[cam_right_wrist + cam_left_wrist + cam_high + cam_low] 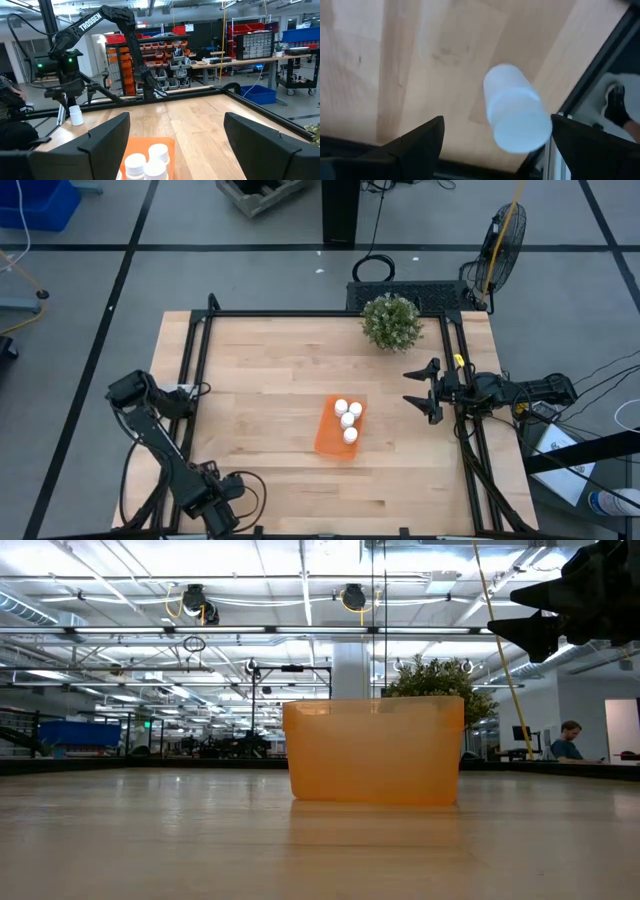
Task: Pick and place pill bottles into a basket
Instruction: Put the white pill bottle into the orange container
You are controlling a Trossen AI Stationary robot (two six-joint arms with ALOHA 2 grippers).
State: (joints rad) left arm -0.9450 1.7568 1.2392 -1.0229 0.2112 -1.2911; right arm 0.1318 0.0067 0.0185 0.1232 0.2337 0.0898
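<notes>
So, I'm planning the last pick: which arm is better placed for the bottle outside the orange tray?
Left. The left tool, open, hangs over the last bottle; the right tool sits open beside the tray, far from it.

From table height the tray's (374,751) cloudy orange wall hides the bottles inside it. My right wrist camera cuts the tray (148,157) and its bottles (150,162) off at the picture's edge, so only three caps show. From overhead, my left claw (222,515) sits at the desk's near edge, too dark and small to read. Its wrist camera shows one bottle (516,109) blurred, its far end merging into the desk (395,60).
</notes>
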